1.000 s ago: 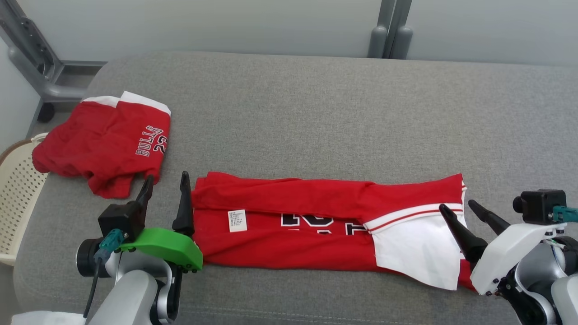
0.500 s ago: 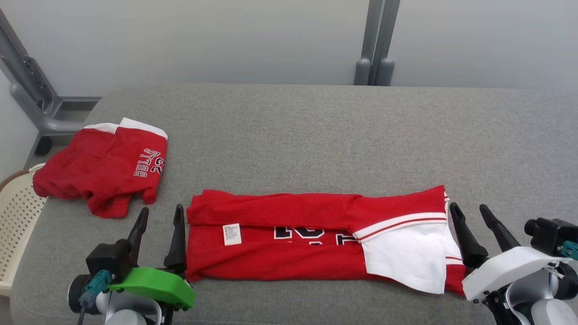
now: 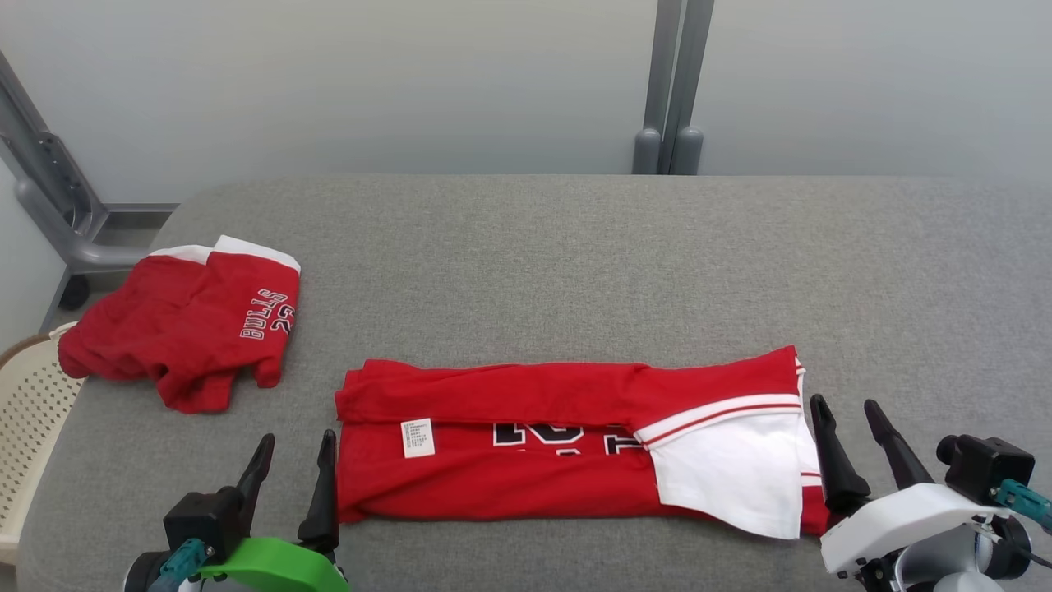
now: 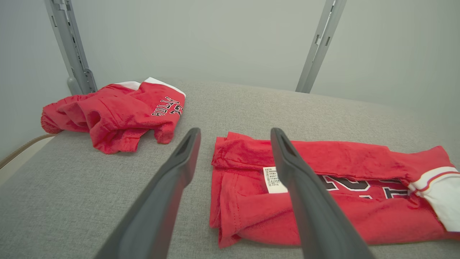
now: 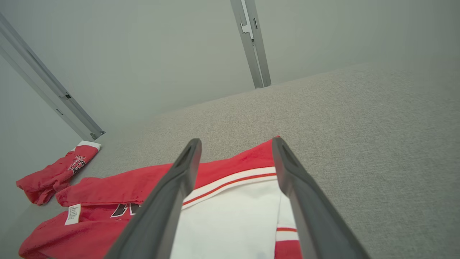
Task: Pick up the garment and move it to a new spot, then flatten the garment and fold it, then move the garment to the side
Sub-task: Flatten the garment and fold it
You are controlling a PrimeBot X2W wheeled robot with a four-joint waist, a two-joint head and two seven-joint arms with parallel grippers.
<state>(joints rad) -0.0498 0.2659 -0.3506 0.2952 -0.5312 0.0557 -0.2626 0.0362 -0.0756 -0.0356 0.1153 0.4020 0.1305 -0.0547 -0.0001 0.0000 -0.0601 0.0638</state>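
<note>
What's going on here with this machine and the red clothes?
A two-armed robot is partway through folding a red jersey on a grey padded surface. The jersey lies folded into a long strip, with a white panel at its right end. The left gripper sits open at the strip's left end and the right gripper open at its right end, neither holding anything. Red shorts lie in a loose heap at the far left, near a cream basket.

The red jersey (image 3: 509, 485) and the red shorts (image 3: 189, 329) are soft matt cloth, the grey cushion (image 3: 575, 271) under them is rough woven cloth, and the cream basket (image 3: 31, 427) is smooth holey plastic.
</note>
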